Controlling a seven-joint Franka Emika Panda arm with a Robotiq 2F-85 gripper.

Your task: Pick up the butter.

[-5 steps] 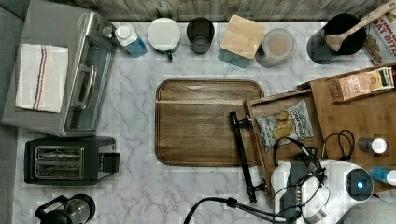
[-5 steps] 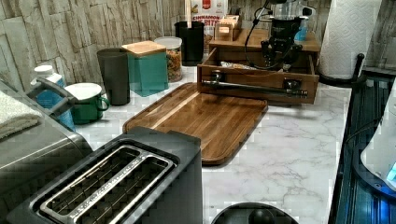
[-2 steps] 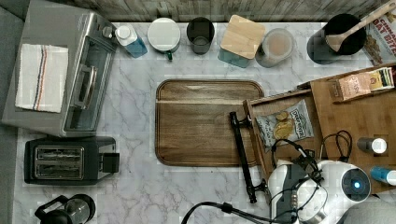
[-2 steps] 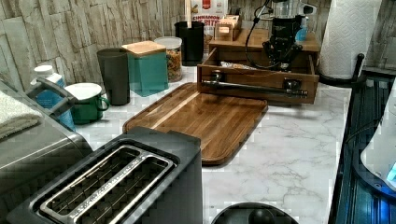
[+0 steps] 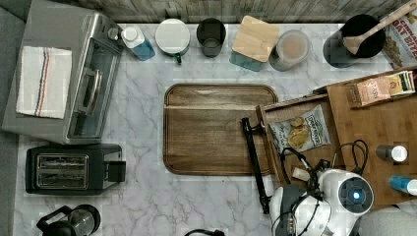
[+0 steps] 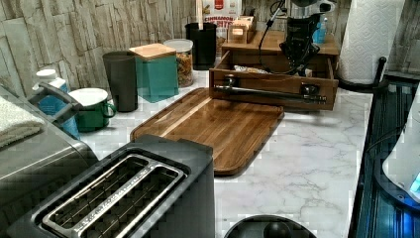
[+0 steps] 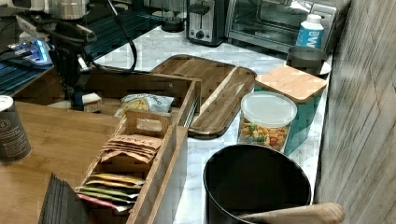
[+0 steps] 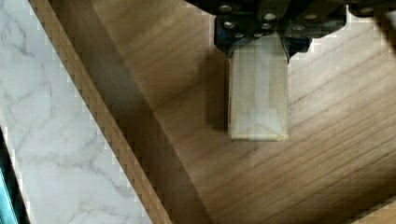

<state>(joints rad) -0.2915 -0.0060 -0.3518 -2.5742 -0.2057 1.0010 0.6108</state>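
Marble-patterned surface [image 5: 196, 201] carries an open wooden drawer [image 7: 184, 95], and on its floor lies the butter [image 8: 258, 93], a pale wrapped stick. In the top view the butter [image 5: 300, 173] sits at the drawer's lower end, just below the snack bag [image 5: 297, 132] printed with crackers. The right view shows the butter [image 7: 91, 102] beside the snack bag [image 7: 140, 103], directly under the arm.

The pincer [image 8: 259, 44] is down inside the drawer over one end of the stick; in the wrist view its dark body straddles that end, but whether the fingers are pressing the wrapper or merely flanking it I cannot tell. In the left view the pincer [image 6: 300, 53] hangs into the drawer behind the black handle bar [image 6: 270, 91].

A wooden tray [image 5: 211, 128] lies next to the drawer front, with a toaster [image 5: 74, 168] well apart on the top view's left.
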